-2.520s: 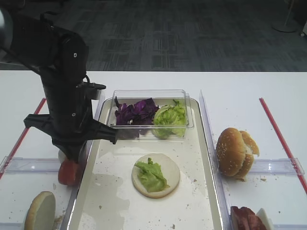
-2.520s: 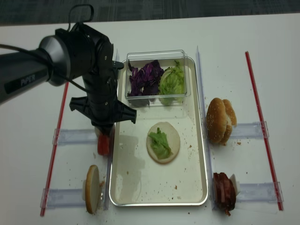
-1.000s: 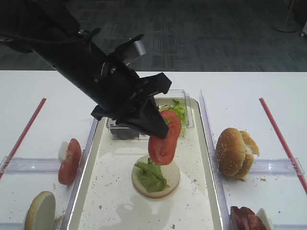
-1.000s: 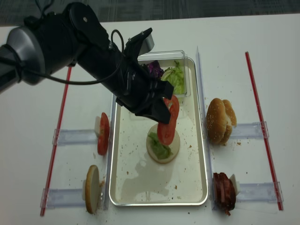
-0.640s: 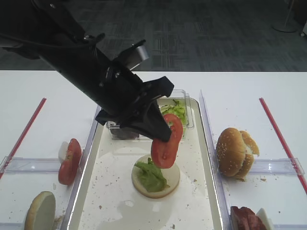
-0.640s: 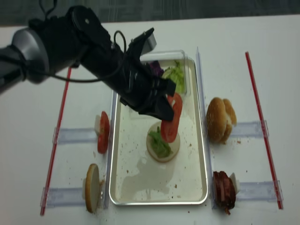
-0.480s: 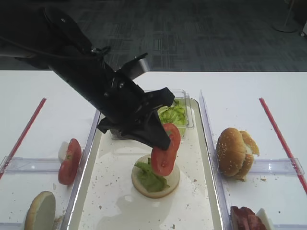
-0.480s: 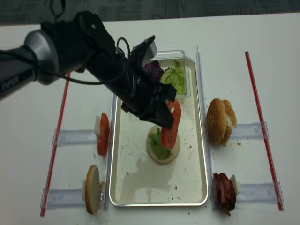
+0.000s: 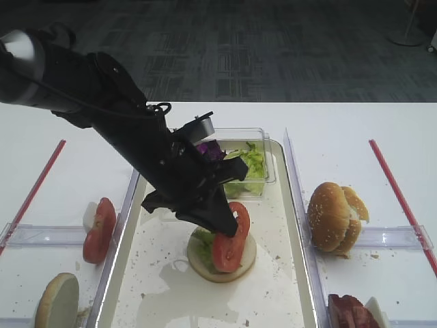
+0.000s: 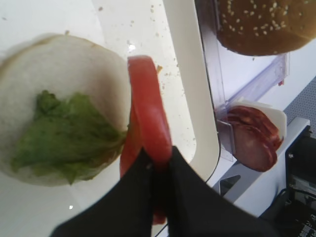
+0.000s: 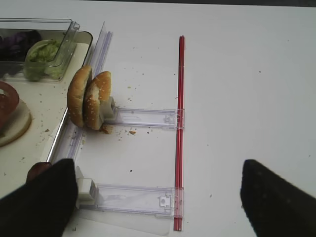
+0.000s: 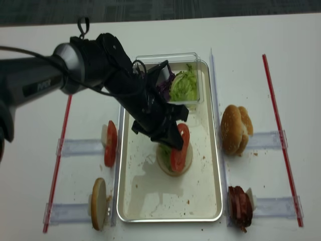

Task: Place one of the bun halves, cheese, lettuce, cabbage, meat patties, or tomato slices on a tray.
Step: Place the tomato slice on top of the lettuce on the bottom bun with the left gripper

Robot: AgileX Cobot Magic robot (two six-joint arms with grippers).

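Observation:
My left gripper (image 10: 157,160) is shut on a red tomato slice (image 10: 150,123), pinching its edge so the slice stands nearly upright. The tomato slice (image 9: 229,240) leans down against a bun half (image 9: 205,270) that lies cut face up in the middle of the cream tray (image 9: 157,287). A piece of lettuce (image 10: 64,128) lies on that bun half (image 10: 59,64). The black left arm reaches in from the upper left, as the second overhead view shows with the slice (image 12: 179,148) over the tray (image 12: 150,201). My right gripper (image 11: 158,202) hangs open over the table right of the tray, holding nothing.
A clear tub (image 9: 263,154) at the tray's far end holds purple cabbage (image 9: 210,152) and lettuce (image 9: 246,164). Right of the tray stand sesame bun halves (image 9: 334,215) and meat patties (image 9: 348,313). Left of it stand more tomato slices (image 9: 99,229) and a bun half (image 9: 58,301). Red strips border both sides.
The left gripper took a tomato slice from the left stand, carried it over the tray and has lowered it onto the bun half with lettuce.

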